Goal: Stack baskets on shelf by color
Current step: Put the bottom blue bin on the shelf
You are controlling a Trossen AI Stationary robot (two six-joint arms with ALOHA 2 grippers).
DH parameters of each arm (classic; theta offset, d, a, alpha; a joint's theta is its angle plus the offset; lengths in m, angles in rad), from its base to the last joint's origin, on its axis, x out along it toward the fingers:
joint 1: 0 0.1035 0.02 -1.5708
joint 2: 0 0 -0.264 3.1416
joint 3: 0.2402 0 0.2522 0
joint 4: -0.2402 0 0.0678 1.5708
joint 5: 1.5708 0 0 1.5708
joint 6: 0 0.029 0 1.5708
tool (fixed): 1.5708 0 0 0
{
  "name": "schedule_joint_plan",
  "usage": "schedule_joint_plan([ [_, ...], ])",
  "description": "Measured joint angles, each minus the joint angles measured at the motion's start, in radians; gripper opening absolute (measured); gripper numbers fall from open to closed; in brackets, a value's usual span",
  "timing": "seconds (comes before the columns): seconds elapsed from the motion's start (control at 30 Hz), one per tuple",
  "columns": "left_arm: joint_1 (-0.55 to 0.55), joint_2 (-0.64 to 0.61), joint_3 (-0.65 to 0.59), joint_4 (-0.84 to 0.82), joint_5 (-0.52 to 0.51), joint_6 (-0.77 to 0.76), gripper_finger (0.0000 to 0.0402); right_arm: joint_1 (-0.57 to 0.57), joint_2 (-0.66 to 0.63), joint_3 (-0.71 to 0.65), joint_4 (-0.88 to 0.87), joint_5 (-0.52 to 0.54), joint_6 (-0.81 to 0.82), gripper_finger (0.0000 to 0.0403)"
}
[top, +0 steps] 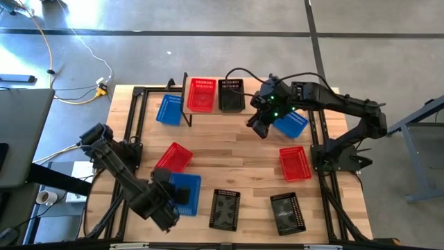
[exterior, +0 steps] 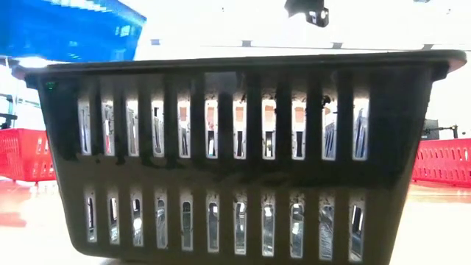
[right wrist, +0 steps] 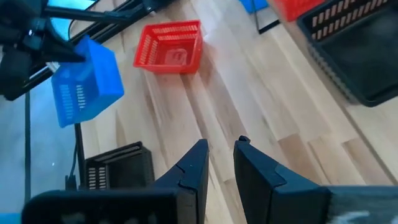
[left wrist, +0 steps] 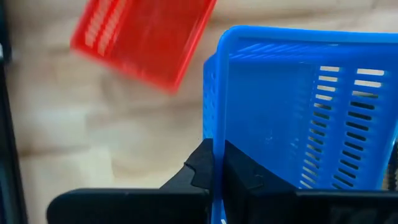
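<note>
At the near left corner of the counter [top: 243, 163], the left claw [left wrist: 214, 163] is found clamped on the wall of a blue basket [top: 184, 192], one finger [left wrist: 200, 167] outside the wall and the other inside. In the left wrist view the basket wall runs straight up between the two fingers. A red basket [top: 173, 157] lies tilted on the counter just beyond this claw, clear of the held basket, which is up in the air.

The right claw [right wrist: 219, 155] is held above the counter at the far right, just in front of the shelf [top: 186, 104]. Its fingers stand narrowly apart and nothing is seen between them. A second blue basket [top: 291, 123] lies immediately beside this claw, towards the right edge of the counter. Behind the claw, a red basket on the shelf [top: 201, 94] and a black basket on the shelf [top: 232, 95] are set side by side, touching. A third blue basket [top: 168, 110] is seen well to the left of this claw, beside the shelf's left end; it rests on the counter.

Nearer than the right claw, another red basket [top: 294, 163] lies on the counter by the right edge. Two black baskets [top: 225, 209] [top: 287, 213] are placed along the near edge, between the two claws' sides. One of them fills the low view.
</note>
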Motion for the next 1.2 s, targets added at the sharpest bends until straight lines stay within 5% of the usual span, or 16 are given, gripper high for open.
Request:
schedule_joint_plan([
  [0.4, 0.235, 0.000, 0.046, -0.037, -0.199, 0.325, 0.0001, 0.064, 0.000, 0.000, 0.000, 0.079, 0.005, 0.0068],
  [0.77, 0.457, 0.000, 0.152, -0.031, -0.373, 0.679, 0.0000, 0.098, 0.000, 0.000, 0.000, 0.214, 0.163, 0.0141],
  [1.2, 0.650, 0.000, 0.219, 0.245, -0.399, 1.097, 0.0000, 0.122, 0.000, 0.000, 0.030, 0.329, 0.246, 0.0149],
])
